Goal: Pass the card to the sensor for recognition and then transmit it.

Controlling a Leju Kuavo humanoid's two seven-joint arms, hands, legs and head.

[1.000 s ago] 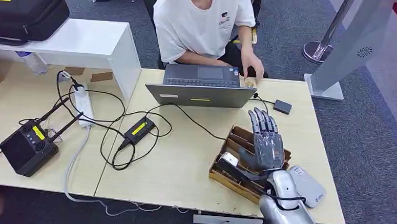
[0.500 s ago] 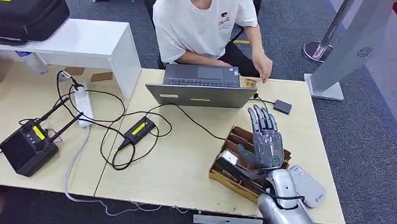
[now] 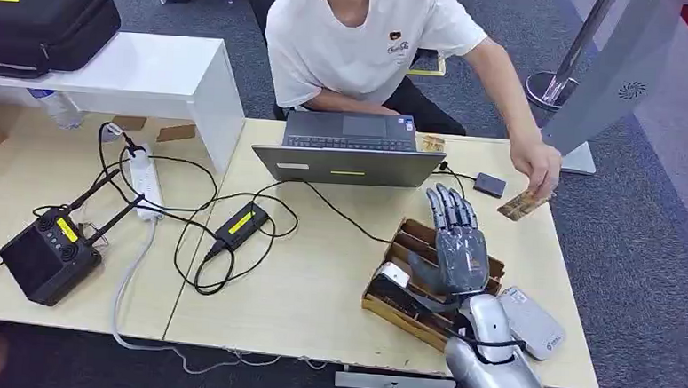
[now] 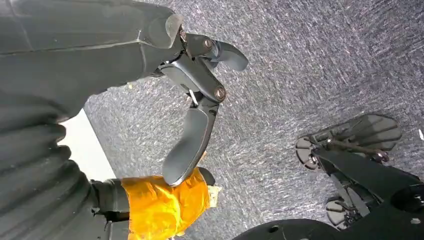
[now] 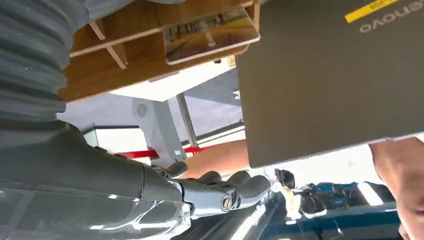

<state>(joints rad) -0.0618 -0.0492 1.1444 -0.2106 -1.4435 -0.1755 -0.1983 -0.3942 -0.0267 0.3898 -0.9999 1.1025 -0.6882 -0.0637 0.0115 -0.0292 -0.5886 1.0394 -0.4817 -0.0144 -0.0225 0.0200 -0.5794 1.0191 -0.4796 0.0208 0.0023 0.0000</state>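
Your right hand hovers flat and open above the wooden tray, fingers straight and slightly spread, pointing toward the laptop, holding nothing. The card is not with you: the person in the white T-shirt holds it in an outstretched hand above the far right corner of the table, just beside the small black sensor box that sits on its cable near the laptop's corner. Card and your fingertips are apart, the card off to the right of them. A grey handheld device lies on the table just right of your forearm. In the right wrist view you see another card lying in the tray's compartment next to the laptop's grey lid. Your left hand hangs over the grey carpet, fingers loosely curled with nothing in them. On the left of the table, a power strip, tangled black cables and a black antenna box.
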